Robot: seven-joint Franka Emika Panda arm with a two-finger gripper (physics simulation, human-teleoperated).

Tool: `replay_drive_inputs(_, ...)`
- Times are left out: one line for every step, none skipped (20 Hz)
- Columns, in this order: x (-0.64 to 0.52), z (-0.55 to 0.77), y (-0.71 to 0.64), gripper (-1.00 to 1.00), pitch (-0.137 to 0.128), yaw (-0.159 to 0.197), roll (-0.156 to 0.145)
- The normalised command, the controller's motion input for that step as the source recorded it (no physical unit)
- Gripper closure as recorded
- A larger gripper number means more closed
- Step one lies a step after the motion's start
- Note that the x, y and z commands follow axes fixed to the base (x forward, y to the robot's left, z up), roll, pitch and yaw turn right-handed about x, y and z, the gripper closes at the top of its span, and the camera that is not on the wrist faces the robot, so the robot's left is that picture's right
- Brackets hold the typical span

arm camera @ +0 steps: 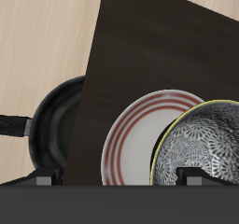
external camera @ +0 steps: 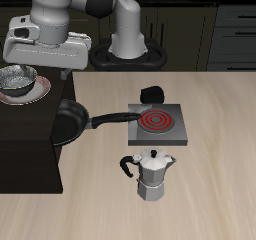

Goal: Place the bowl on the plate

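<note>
The bowl (external camera: 14,80), grey metallic with a speckled inside, rests on the plate (external camera: 33,96), which has a white centre and a reddish-pink rim, on a dark raised surface standing on the table. In the wrist view the bowl (arm camera: 203,146) lies off-centre on the plate (arm camera: 135,139) and covers one side of it. My gripper (external camera: 43,70) hovers just above them. Its fingers (arm camera: 42,180) stand wide apart and open, with nothing between them. One finger is over the bowl's edge and the other is over the frying pan's side.
A black frying pan (external camera: 68,121) lies beside the plate, its handle pointing toward the red-coiled stove burner (external camera: 155,122). The stove's black knob is behind the burner. A moka pot (external camera: 151,175) stands nearer the table's front edge. The dark surface (arm camera: 140,41) carries the plate.
</note>
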Motion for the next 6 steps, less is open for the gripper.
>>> replay_drive_inputs(-0.08, 0.22, 0.07, -1.0, -0.017, -0.008, -0.047)
replay_drive_inputs(-0.19, 0.19, 0.24, -1.0, -0.017, 0.029, 0.069)
replay_drive_inputs(-0.86, 0.43, 0.6, -1.0, -0.1, 0.12, 0.105)
replay_drive_inputs(-0.37, 0.21, 0.07, -1.0, 0.068, -0.131, -0.018)
replay_drive_inputs(-0.57, 0.29, 0.15, -1.0, -0.081, -0.124, 0.013)
replay_drive_inputs(-0.59, 0.12, 0.3, -1.0, -0.004, -0.037, 0.012)
